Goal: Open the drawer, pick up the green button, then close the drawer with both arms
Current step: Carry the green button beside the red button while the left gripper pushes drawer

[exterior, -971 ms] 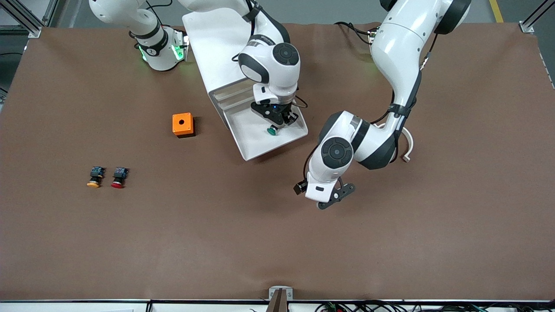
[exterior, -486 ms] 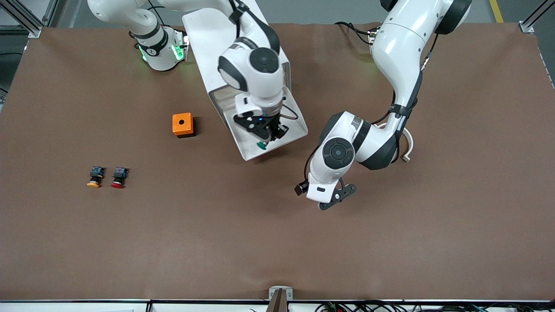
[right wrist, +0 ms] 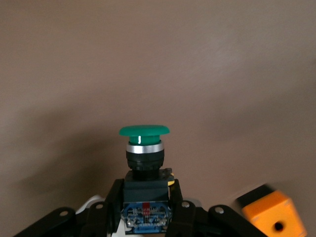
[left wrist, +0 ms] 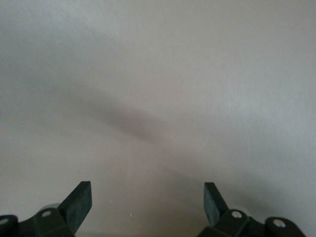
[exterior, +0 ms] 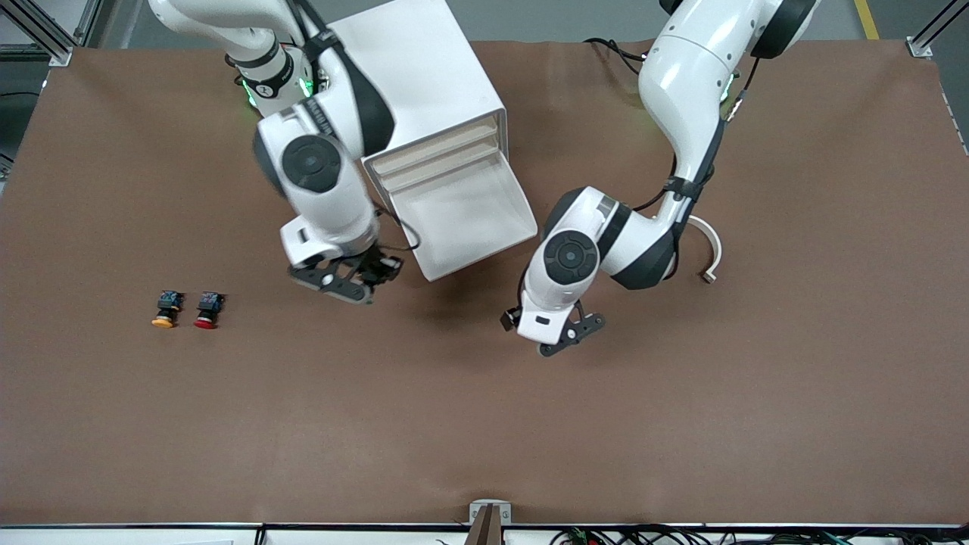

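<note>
Right wrist view: right hand (right wrist: 146, 207) clamps the button (right wrist: 144, 153); left hand (left wrist: 147, 210) (fingers apart) over bare table (exterior: 681, 416).

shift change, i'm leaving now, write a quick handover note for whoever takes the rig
Right gripper: shut on the green button, up over the table between the white drawer unit and the two spare buttons.
Left gripper: fingers open, empty, over bare table near the drawer's front; this arm waits.
Drawer: pulled open, nothing seen in it.
Orange box: under the right arm.
Done: drawer opened, button taken out.
Left: set the button down, close the drawer.
</note>
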You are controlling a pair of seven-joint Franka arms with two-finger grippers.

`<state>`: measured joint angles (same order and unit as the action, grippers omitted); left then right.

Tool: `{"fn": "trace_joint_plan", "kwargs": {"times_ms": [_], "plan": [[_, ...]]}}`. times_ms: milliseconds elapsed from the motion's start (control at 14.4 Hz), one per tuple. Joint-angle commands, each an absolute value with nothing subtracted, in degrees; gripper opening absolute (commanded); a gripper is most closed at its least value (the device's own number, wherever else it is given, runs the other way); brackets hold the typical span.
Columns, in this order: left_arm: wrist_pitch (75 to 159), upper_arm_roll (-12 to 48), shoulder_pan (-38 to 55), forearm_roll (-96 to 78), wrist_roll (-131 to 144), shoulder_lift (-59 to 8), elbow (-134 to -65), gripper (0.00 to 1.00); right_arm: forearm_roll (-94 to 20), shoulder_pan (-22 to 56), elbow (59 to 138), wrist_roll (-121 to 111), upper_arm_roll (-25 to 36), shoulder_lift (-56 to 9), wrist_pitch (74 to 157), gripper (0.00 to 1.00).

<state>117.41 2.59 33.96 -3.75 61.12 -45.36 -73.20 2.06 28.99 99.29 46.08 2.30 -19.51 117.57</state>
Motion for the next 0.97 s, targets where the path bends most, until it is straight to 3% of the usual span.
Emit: {"fn": "trace_joint_plan", "kwargs": {"times_ms": [0, 347, 902], "plan": [[117.7, 2.6, 36.1, -3.1, 61.7, -45.4, -74.4, 1.0, 1.2, 22.6, 106.9, 36.5, 1.3, -16.9, 122.8, 0.0], [117.7, 2.9, 38.6, -3.1, 61.7, -45.8, -74.9, 1.0, 2.1, 12.2, 117.9, 22.5, 1.5, -17.0, 136.6, 0.0], [117.7, 3.1, 42.4, -3.1, 61.7, -46.5, -75.4, 1.0, 7.2, 5.3, 123.4, 18.8, 1.6, -18.3, 146.3, 0.0]]}}
